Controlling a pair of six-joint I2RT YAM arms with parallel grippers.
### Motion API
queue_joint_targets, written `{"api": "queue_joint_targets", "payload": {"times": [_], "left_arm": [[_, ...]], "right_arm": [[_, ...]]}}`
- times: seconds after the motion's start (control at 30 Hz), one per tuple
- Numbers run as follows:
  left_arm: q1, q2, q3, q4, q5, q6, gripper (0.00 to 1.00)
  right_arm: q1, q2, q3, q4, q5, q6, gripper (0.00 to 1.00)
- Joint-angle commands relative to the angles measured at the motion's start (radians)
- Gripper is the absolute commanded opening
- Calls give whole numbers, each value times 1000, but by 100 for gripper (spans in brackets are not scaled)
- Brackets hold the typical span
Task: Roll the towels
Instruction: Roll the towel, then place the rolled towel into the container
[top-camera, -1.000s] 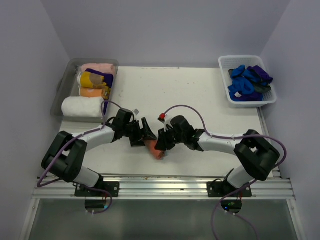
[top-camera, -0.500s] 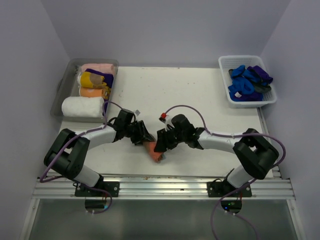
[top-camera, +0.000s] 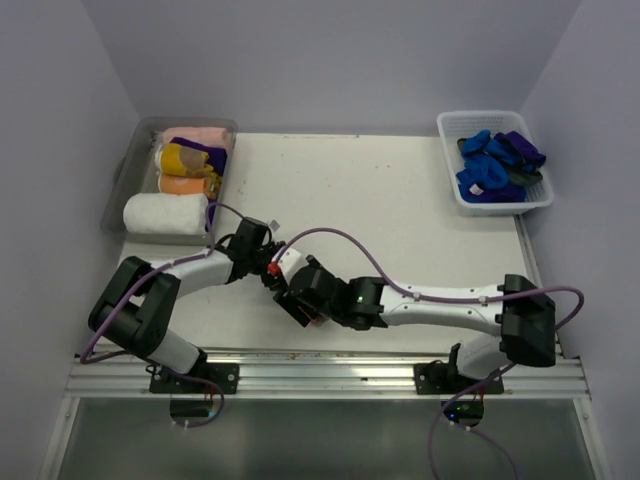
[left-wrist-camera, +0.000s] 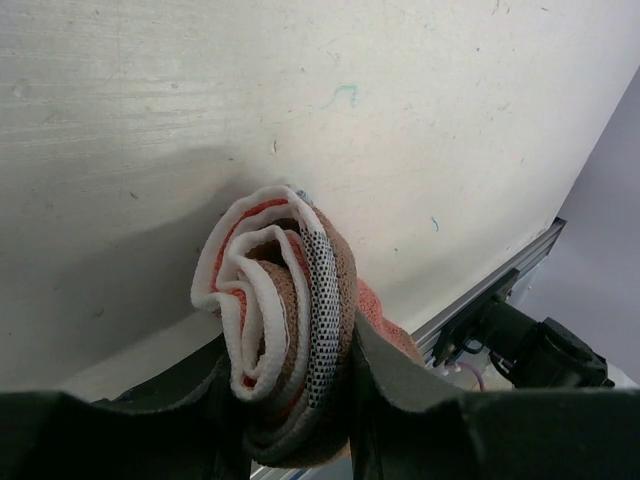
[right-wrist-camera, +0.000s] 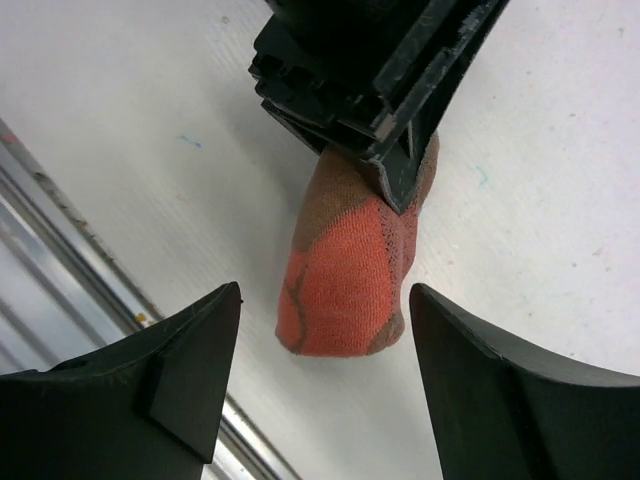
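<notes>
While the left claw (left-wrist-camera: 290, 350) grips one end of the rolled rust-brown towel (left-wrist-camera: 285, 300) between its two fingers (left-wrist-camera: 395, 390), the roll sits close to the front edge of the white bench (top-camera: 400, 220), between the two arms. Its spiral end, with white edging and an orange inner face, faces the left wrist camera. Whether the roll rests on the bench or hangs just above it cannot be told.

The right claw (right-wrist-camera: 325, 290) stands wide, with one finger on each side of the roll's free end, and neither finger touches the cloth.

At the far left corner, a clear grey tray (top-camera: 125, 165) holds rolled towels: a pink towel (top-camera: 195, 135) at the back, then a mustard yellow towel (top-camera: 183, 158) beside a purple towel (top-camera: 214, 157), an orange towel (top-camera: 180, 185), and a bigger white towel (top-camera: 160, 213) nearest the arms.

At the far right corner, a white slotted basket (top-camera: 500, 206) holds a loose heap of blue towels (top-camera: 480, 175) with purple cloth (top-camera: 522, 148) among them.
</notes>
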Motion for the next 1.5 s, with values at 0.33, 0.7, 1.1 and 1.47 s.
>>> {"api": "queue_joint_targets", "payload": {"times": [0.33, 0.7, 1.1, 1.47], "left_arm": [[-3, 11, 42, -44, -32, 7, 38], [-2, -25, 92, -108, -52, 50, 75], [-2, -69, 42, -59, -20, 25, 84], [-3, -12, 22, 8, 2, 13, 83]], "right_arm": [[110, 273, 91, -73, 294, -131, 60], [-28, 166, -36, 63, -23, -10, 26], [-211, 72, -183, 252, -362, 139, 25], [-287, 66, -240, 375, -496, 229, 24]]}}
